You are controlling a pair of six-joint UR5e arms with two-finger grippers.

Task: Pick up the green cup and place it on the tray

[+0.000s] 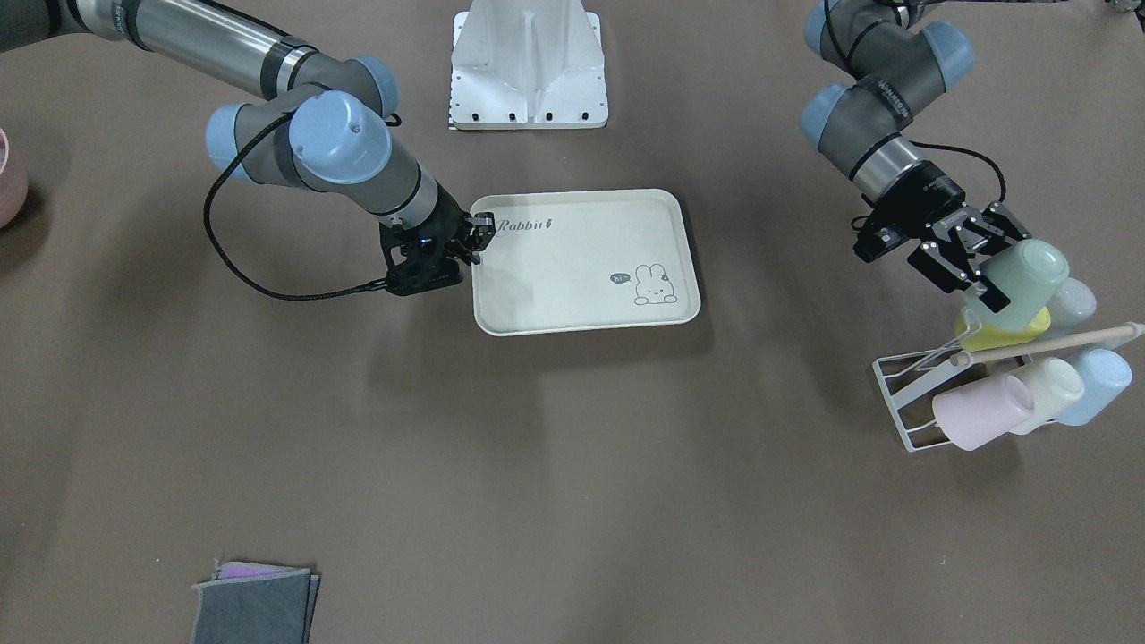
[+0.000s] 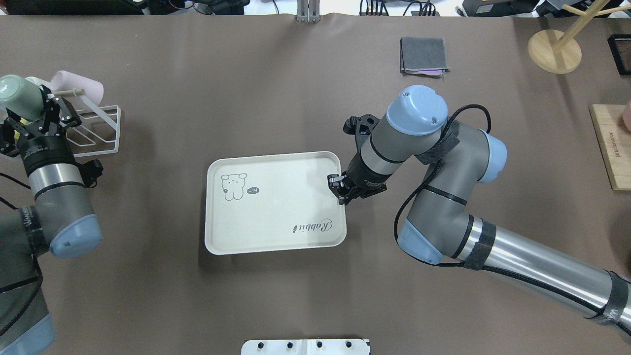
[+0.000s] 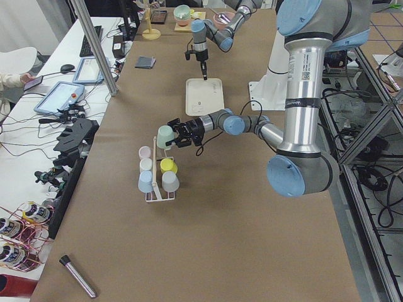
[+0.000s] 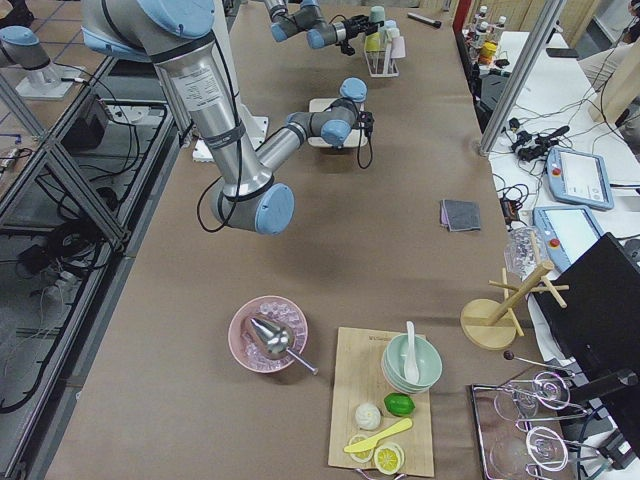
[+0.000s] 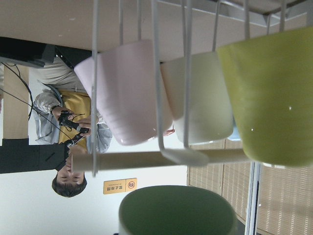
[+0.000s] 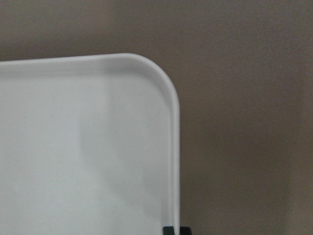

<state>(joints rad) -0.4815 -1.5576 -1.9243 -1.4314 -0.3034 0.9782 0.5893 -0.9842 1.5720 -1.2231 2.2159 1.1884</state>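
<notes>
Green cup (image 1: 1030, 271) in left end effector's (image 1: 995, 268) grip; tray (image 1: 690, 261) rim in right end effector's (image 1: 477, 241).

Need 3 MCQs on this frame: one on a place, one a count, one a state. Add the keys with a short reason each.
1. Where is the right gripper?
A) at the rim of the tray, by the lettering
B) in the tray's middle
C) at the tray's bunny corner

2. How many cups sit on the rack, not counting the green cup?
A) three
B) five
C) seven

3. The left gripper is:
A) open over the tray
B) shut on the green cup
C) open, holding nothing

Key:
1 A: its fingers straddle the rim beside the "Rabbit" script.
2 B: the rack holds the pink cup, cream cup, light blue cup, yellow cup and pale grey cup.
3 B: its fingers clasp the green cup at the rack, far from the tray.
</notes>
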